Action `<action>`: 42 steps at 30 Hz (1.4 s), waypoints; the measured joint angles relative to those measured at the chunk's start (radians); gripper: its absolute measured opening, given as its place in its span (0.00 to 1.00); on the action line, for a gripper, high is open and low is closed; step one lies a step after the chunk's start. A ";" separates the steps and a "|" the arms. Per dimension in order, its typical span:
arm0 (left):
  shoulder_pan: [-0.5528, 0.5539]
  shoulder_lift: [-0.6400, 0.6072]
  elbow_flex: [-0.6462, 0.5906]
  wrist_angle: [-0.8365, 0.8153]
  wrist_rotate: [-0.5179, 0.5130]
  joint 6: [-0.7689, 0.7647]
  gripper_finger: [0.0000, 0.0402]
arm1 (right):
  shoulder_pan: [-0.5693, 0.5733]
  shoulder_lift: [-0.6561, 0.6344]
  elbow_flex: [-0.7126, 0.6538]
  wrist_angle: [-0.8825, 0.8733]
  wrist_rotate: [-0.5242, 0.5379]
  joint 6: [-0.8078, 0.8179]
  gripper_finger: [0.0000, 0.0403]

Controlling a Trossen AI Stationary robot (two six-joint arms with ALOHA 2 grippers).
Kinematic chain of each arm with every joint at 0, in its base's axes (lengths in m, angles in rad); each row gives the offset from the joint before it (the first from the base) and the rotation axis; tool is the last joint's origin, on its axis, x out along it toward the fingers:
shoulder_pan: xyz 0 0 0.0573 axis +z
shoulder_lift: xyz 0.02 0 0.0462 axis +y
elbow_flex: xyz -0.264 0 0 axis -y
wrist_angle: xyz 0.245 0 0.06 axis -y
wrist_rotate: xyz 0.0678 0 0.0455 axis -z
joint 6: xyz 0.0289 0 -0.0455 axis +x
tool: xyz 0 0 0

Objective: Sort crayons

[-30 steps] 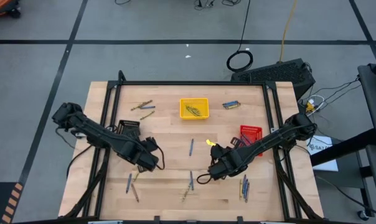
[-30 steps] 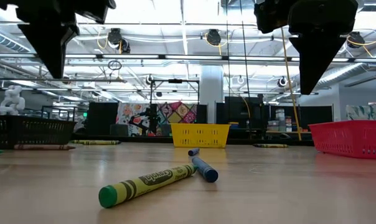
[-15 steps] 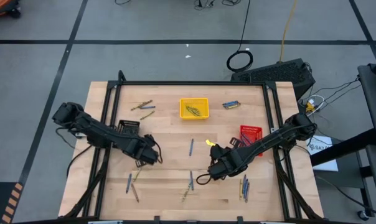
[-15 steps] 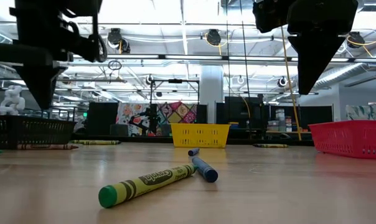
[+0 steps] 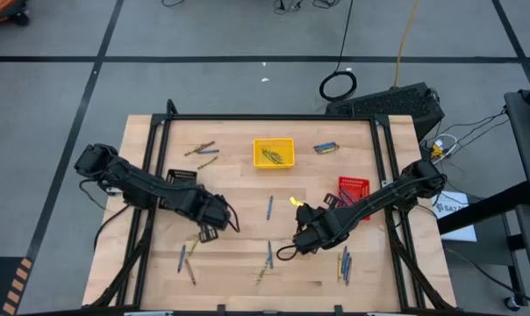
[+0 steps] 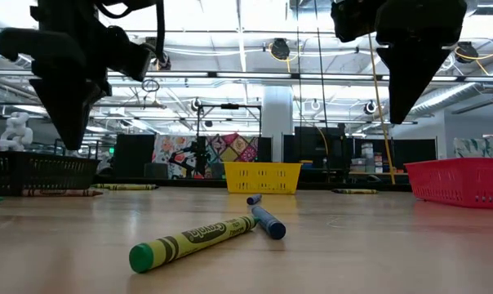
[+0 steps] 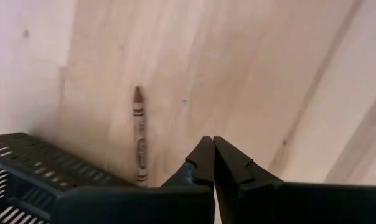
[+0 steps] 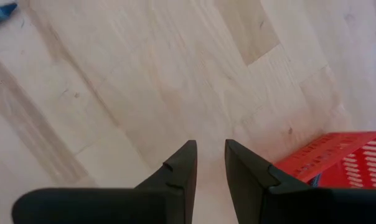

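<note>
left tool [image 7: 213,144] clenched on nothing, tips meeting, poised above bare wood in the left half of the tabletop [image 5: 239,197], beside the black tray [image 7: 32,177]. a brown crayon [image 7: 139,134] lies just ahead of it, one end running up against that tray. risk: a descent with tips shut would push or roll the stick rather than take it, and the tray wall leaves little room on that side for a finger. right tool [image 8: 210,155] empty, its fingers standing a narrow gap apart, hanging over the right half near the red tray [image 8: 337,163]. risk: round paper-wrapped sticks roll readily on smooth planks, and the blue crayon [image 6: 267,219] and green-tipped yellow crayon [image 6: 189,241] near the front edge touch, so taking one may drag the other. remaining crayons lie scattered singly and in small clusters toward the front edge and the far corners; some rest in the yellow tray [image 5: 274,152] near the far edge. trays are perforated plastic, square, low-walled; tabletop is pale jointed timber in a dark metal frame.
</note>
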 joint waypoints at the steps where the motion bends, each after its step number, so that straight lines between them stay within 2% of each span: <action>1: -0.001 0.000 0.000 0.002 0.006 0.001 0.00 | 0.000 0.000 0.000 0.000 0.005 0.001 0.18; 18: 0.000 0.000 0.001 0.053 0.012 0.001 0.00 | 0.000 0.000 0.000 0.014 0.005 -0.002 0.18; 24: 0.000 0.000 0.001 0.055 0.080 0.001 0.00 | 0.000 0.000 0.000 0.015 0.004 0.001 0.18; 28: 0.000 0.000 0.001 0.067 0.091 0.003 0.00 | 0.000 0.000 0.000 0.018 0.003 0.001 0.18; 42: -0.008 0.000 0.001 0.253 0.121 0.143 0.00 | 0.000 0.000 0.000 0.018 0.003 0.001 0.18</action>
